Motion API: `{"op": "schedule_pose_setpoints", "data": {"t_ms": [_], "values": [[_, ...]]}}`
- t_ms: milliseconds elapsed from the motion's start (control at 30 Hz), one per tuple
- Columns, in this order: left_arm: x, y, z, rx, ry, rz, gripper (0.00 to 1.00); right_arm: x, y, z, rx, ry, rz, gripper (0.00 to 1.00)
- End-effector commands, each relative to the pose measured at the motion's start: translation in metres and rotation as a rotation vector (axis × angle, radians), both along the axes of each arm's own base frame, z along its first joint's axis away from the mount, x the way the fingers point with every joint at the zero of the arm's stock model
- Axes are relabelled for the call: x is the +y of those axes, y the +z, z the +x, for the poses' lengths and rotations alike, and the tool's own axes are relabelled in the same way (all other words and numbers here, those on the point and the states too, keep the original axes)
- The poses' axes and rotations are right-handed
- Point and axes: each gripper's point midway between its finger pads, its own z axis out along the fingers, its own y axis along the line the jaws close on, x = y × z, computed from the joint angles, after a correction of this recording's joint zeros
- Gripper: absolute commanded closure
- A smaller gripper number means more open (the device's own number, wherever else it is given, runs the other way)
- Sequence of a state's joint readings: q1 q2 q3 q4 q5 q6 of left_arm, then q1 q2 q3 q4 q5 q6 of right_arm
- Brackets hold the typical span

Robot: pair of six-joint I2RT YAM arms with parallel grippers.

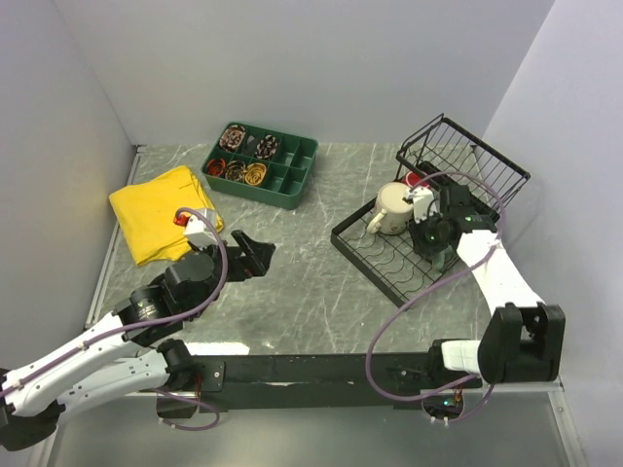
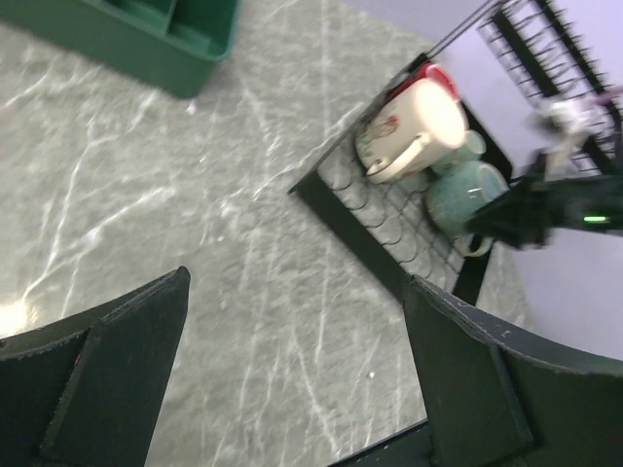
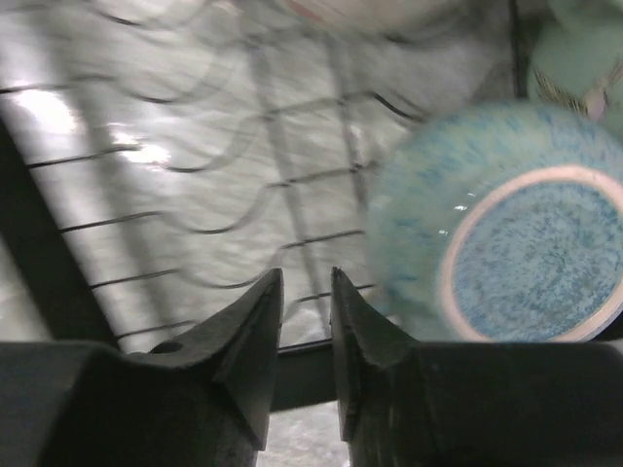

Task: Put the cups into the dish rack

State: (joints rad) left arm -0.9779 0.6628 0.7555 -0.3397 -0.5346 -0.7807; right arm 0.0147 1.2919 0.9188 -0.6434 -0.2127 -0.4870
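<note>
Right pincer (image 3: 305,287) low over the slotted base of the dish rack (image 1: 365,255) near the worktop's (image 2: 146,195) right edge, tips parted by a narrow gap and gripping nothing. Just beside the right-hand tip, the grey-green mug (image 3: 506,233), upside down on the wires, foot ring facing the wrist camera. Clustered close beyond it, toward the raised basket end: the small pale teal mug (image 3: 584,53), the cream mug (image 1: 391,209) and, half hidden, the red mug (image 1: 416,180). Left pincer (image 2: 295,292) spread wide and empty above the worktop left of the rack, well apart from every mug. Main hazard, judging from this: pulling out sideways or turning the wrist before rising, so clipping the grey-green mug and shoving it into its glossy neighbours, with a chip or a mug tipped off the wires as the result. Also possible: snagging a fingertip in the wire base and dragging the whole rack. Probably safest: straight up first, then away.
</note>
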Motion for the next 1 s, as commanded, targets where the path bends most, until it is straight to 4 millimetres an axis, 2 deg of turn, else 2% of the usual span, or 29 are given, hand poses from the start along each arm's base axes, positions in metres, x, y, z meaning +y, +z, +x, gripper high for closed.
{"op": "schedule_pose_setpoints", "data": {"t_ms": [0, 33, 67, 100, 133, 167, 267, 300, 333, 400, 433, 500, 533, 600, 633, 700, 733, 767, 967], "values": [[0.019, -0.008, -0.002, 0.069, 0.078, 0.016, 0.04, 0.044, 0.084, -0.011, -0.158, 0.21, 0.189, 0.6], [0.025, -0.009, -0.002, 0.079, 0.106, 0.025, 0.04, 0.059, 0.097, -0.017, -0.175, 0.272, 0.264, 0.57], [0.031, -0.004, -0.002, 0.102, 0.147, -0.015, 0.04, 0.066, 0.106, -0.024, -0.183, 0.3, 0.296, 0.5], [0.037, -0.009, -0.003, 0.128, 0.174, -0.004, 0.04, 0.073, 0.121, -0.029, -0.225, 0.333, 0.327, 0.46], [0.047, -0.018, -0.007, 0.162, 0.199, 0.031, 0.04, 0.078, 0.126, -0.032, -0.236, 0.352, 0.357, 0.42], [0.055, -0.019, -0.008, 0.185, 0.238, 0.018, 0.04, 0.088, 0.134, -0.035, -0.259, 0.386, 0.412, 0.33], [0.085, -0.042, -0.013, 0.284, 0.372, 0.069, 0.04, 0.099, 0.133, -0.038, -0.285, 0.401, 0.486, 0.25], [0.092, -0.048, -0.014, 0.305, 0.407, 0.08, 0.04, 0.101, 0.124, -0.04, -0.264, 0.394, 0.505, 0.24], [0.105, -0.058, -0.015, 0.335, 0.459, 0.107, 0.04, 0.103, 0.123, -0.038, -0.272, 0.399, 0.519, 0.22], [0.112, -0.068, -0.012, 0.364, 0.489, 0.117, 0.04, 0.109, 0.115, -0.044, -0.239, 0.413, 0.569, 0.2], [0.125, -0.073, -0.005, 0.374, 0.534, 0.149, 0.04, 0.111, 0.115, -0.045, -0.24, 0.421, 0.579, 0.19], [0.123, -0.081, 0.008, 0.394, 0.516, 0.134, 0.04, 0.112, 0.115, -0.05, -0.253, 0.433, 0.595, 0.18], [0.137, -0.089, 0.018, 0.428, 0.574, 0.141, 0.04, 0.113, 0.115, -0.052, -0.262, 0.442, 0.594, 0.18], [0.142, -0.096, 0.031, 0.452, 0.575, 0.167, 0.04, 0.115, 0.118, -0.058, -0.278, 0.465, 0.607, 0.18], [0.15, -0.107, 0.039, 0.493, 0.612, 0.19, 0.03, 0.116, 0.118, -0.06, -0.283, 0.475, 0.612, 0.18], [0.151, -0.111, 0.05, 0.507, 0.603, 0.217, 0.02, 0.117, 0.117, -0.063, -0.293, 0.489, 0.616, 0.18], [0.153, -0.122, 0.054, 0.548, 0.61, 0.251, 0.01, 0.118, 0.118, -0.064, -0.297, 0.494, 0.615, 0.18], [0.153, -0.121, 0.058, 0.559, 0.625, 0.255, 0.01, 0.117, 0.117, -0.064, -0.295, 0.489, 0.615, 0.18], [0.162, -0.139, 0.053, 0.66, 0.69, 0.318, 0.06, 0.119, 0.122, -0.068, -0.309, 0.51, 0.626, 0.18]]}}
